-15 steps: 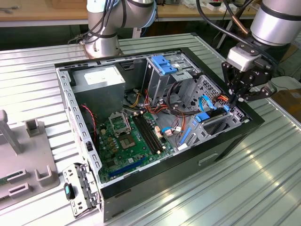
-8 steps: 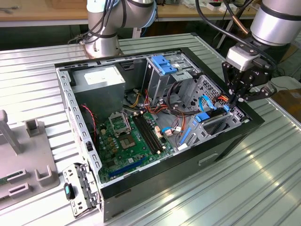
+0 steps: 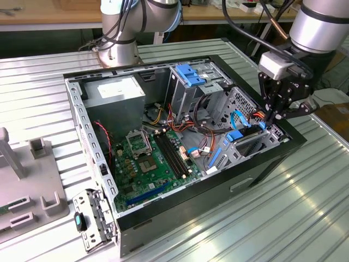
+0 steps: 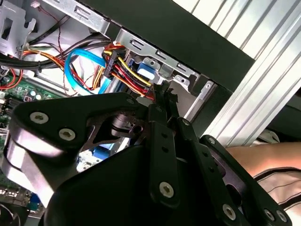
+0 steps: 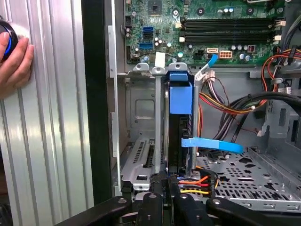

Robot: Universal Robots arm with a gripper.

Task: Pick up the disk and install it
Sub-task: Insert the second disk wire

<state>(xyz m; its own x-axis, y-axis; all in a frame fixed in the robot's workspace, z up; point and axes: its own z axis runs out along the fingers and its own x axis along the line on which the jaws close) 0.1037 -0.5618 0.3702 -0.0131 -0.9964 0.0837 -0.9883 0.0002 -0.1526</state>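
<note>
The disk point(image 5: 181, 96) stands on edge in a metal bay of the open computer case, its bright blue carrier rail facing up and its dark side showing below. In the exterior view the disk point(image 3: 235, 135) sits low in the bay at the case's right end. My gripper point(image 3: 271, 116) hangs just above that end of the bay, beside the red, yellow and black power wires point(image 4: 131, 75). Its fingertips are almost closed at the disk's end in both wrist views, most likely kept apart by something thin between them.
An upright drive cage with a blue plastic top point(image 3: 191, 76) stands behind the bay. A thin blue cable point(image 5: 214, 145) crosses beside the disk. The green motherboard point(image 3: 152, 164) covers part of the case floor. A person's hand point(image 5: 14, 61) rests on the ribbed table outside the case wall.
</note>
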